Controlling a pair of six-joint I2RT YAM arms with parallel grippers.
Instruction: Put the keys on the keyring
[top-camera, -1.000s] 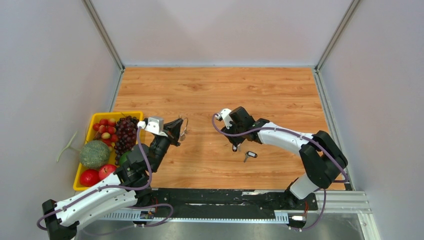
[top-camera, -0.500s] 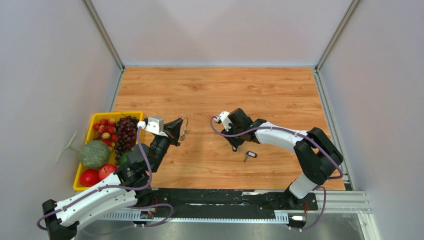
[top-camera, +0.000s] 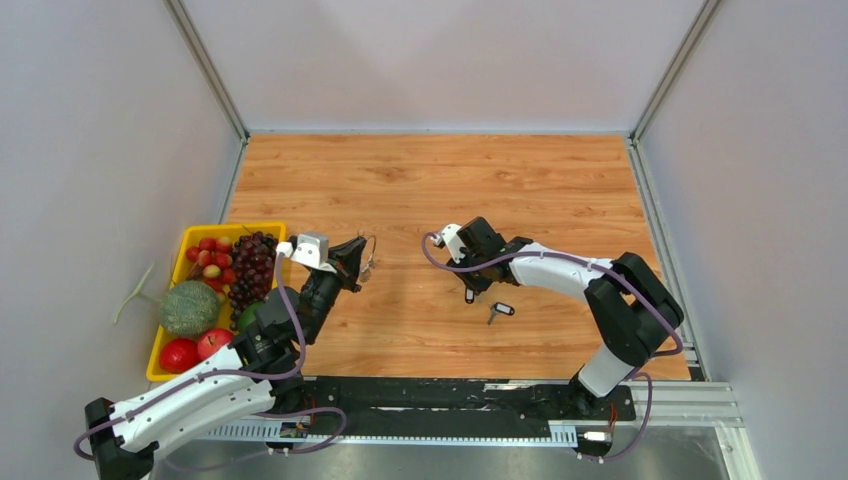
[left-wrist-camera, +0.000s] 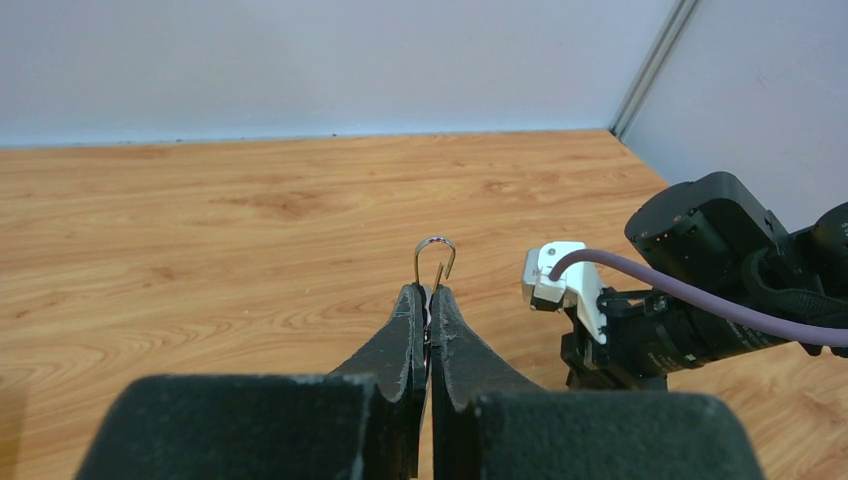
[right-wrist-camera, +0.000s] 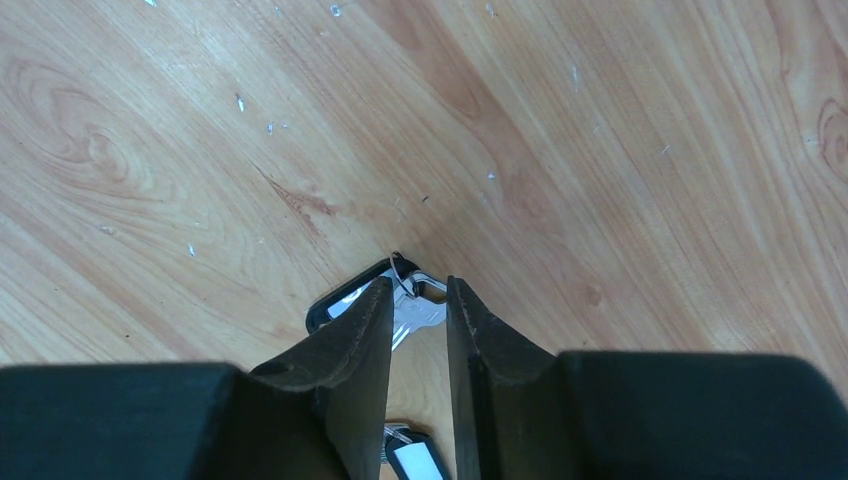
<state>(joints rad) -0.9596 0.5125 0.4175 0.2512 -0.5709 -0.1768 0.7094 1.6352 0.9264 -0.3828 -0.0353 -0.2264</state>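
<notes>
The top camera sets out the whole layout. The left end effector (top-camera: 358, 256) is raised over the wooden table (top-camera: 420, 190) just right of a yellow tray (top-camera: 192, 233) of fruit. The right end effector (top-camera: 470, 292) is lowered to the table near the middle, well apart from the left one. One black-headed key (top-camera: 501, 310) lies just beside the right end effector, on its near right. In this view the key's head is on the right and its silver blade slants toward the near left.

That camera does not show either grip; the wrist cameras do. The left wrist view shows the left end effector clenched flat on the keyring (left-wrist-camera: 435, 262). A narrow arch of thin wire stands straight up out of the fingertips, rounded end on top. One leg ends in a short hook that stops short of the tips. The rest of the ring is hidden behind the fingers, and the top view shows it only as a faint loop at the tip.

The right wrist view shows a second key (right-wrist-camera: 405, 300), which the arm partly covers from above. It lies on the table at the right fingertips, black head under the left finger and silver metal in the gap. Its long axis seems to run slantwise across the fingers, though they hide too much of it to be sure. The jaws stand a little apart, astride the key and not clamped on it. The first key shows again at the bottom edge, between the fingers.
</notes>
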